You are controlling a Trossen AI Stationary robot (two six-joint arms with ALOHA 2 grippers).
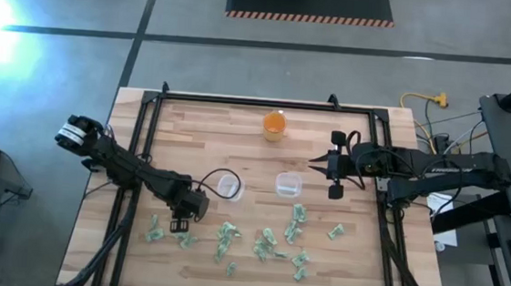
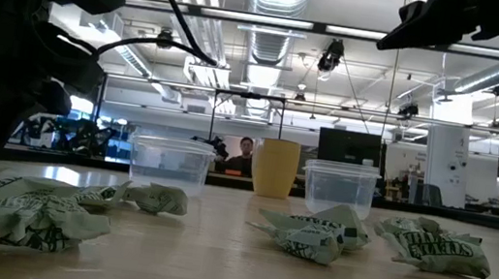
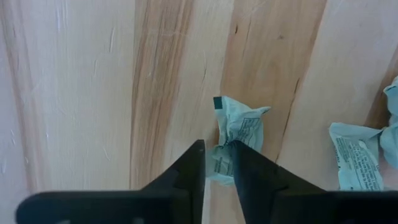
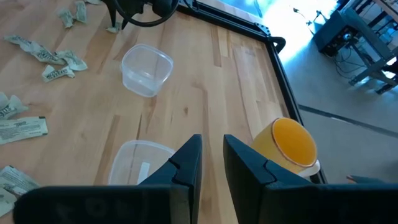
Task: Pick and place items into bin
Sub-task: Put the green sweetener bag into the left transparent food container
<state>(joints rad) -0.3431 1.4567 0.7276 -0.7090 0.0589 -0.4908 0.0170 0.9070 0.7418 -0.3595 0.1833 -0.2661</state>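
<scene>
We see the left gripper (image 3: 216, 163) low over the table with its fingers drawn close, only a narrow gap between the tips, and a crumpled pale green packet (image 3: 238, 132) lying just beyond and partly under those tips; we cannot tell whether the tips pinch its near edge or merely rest beside it. We judge that the pick step is in hand: the next move calls for a firm pinch on this packet, a clean lift, and a short carry to the square clear tub (image 1: 227, 185) that stands just beside this arm. In the high view the left gripper (image 1: 182, 220) reaches from the table's left edge, stretched low and slanting toward the front row of packets (image 1: 266, 244), which lie scattered across the front of the wooden table (image 1: 201, 139), none inside the tubs except a small pale slip visible in the other clear tub (image 4: 140, 163). The right gripper (image 4: 211, 155) hangs raised above the table near that square tub, fingers a little apart and holding nothing, with the orange cup (image 4: 293, 144) just beside it toward the back rail.
</scene>
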